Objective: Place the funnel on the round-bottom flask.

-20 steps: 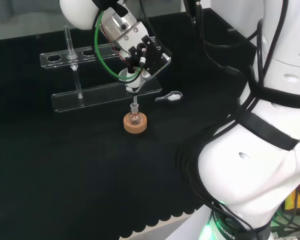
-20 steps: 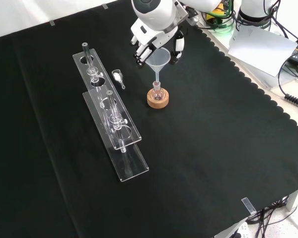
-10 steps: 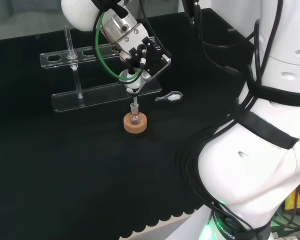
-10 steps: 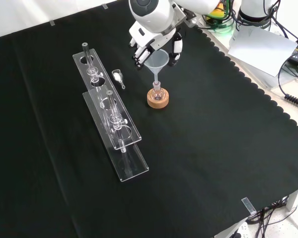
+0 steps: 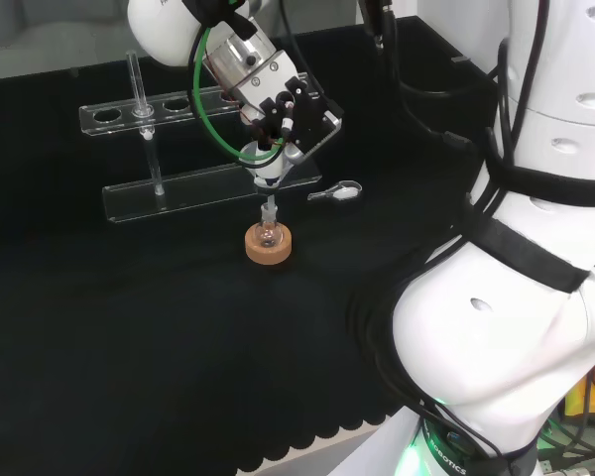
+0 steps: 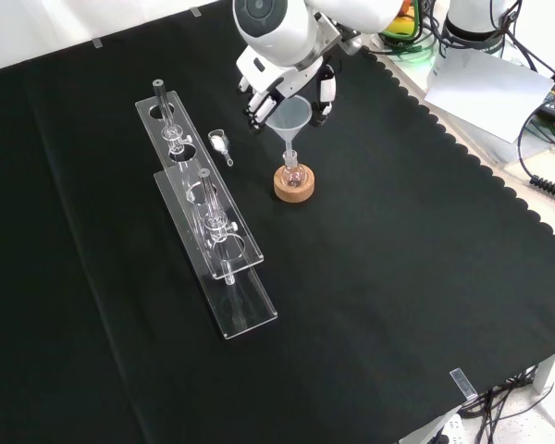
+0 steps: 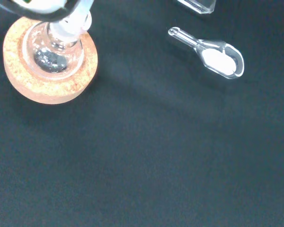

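Note:
A small round-bottom flask (image 6: 292,173) (image 5: 267,236) (image 7: 52,52) stands upright in a cork ring stand (image 6: 294,188) (image 5: 268,248) (image 7: 47,82) on the black cloth. A clear funnel (image 6: 289,120) (image 5: 266,169) hangs right above it, its stem reaching down into the flask's neck. The black and white hand (image 6: 277,79) (image 5: 283,109) has its fingers curled round the funnel's cone. How deep the stem goes in, I cannot tell.
A clear scoop with white powder (image 6: 220,144) (image 5: 339,192) (image 7: 217,56) lies close to the flask. One long clear two-tier rack with upright glass pieces stands left of it in the front view. White arm links (image 5: 535,248) rise at the head view's right.
The hand has come down a little with the funnel, bringing its stem lower into the flask's neck. The flask and its stand have stayed in place.

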